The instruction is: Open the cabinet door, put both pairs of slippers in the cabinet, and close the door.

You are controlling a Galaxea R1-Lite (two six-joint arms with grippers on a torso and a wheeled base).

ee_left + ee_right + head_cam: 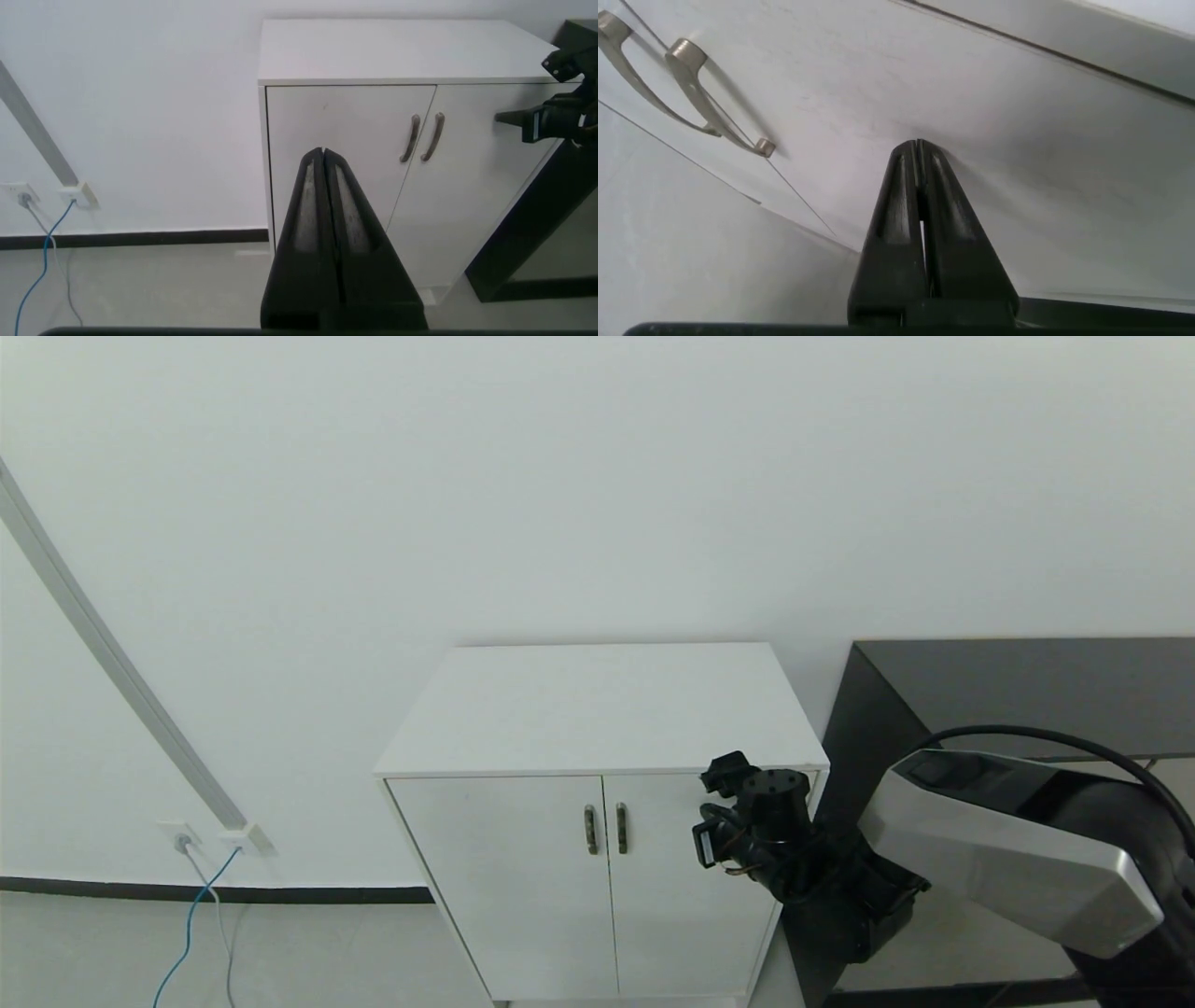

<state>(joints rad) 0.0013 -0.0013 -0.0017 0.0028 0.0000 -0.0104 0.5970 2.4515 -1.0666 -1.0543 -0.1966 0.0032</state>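
Observation:
The white cabinet point(597, 709) stands against the wall with both doors closed. Two metal handles point(606, 829) sit side by side at the middle seam. My right gripper point(708, 840) hangs in front of the right door point(691, 905), right of the handles. In the right wrist view the gripper point(918, 147) is shut, its tips almost at the door panel point(1046, 140), with the handles point(710, 98) off to one side. My left gripper point(322, 154) is shut and empty, held back from the cabinet point(346, 121) and facing the left door. The right gripper point(509, 119) shows farther off there.
A black table point(1027, 681) stands close against the cabinet's right side. On the left wall are two sockets point(187, 838) with a blue and a white cable running down to the floor. A grey conduit point(103, 644) crosses the wall diagonally. Bare floor lies left of the cabinet.

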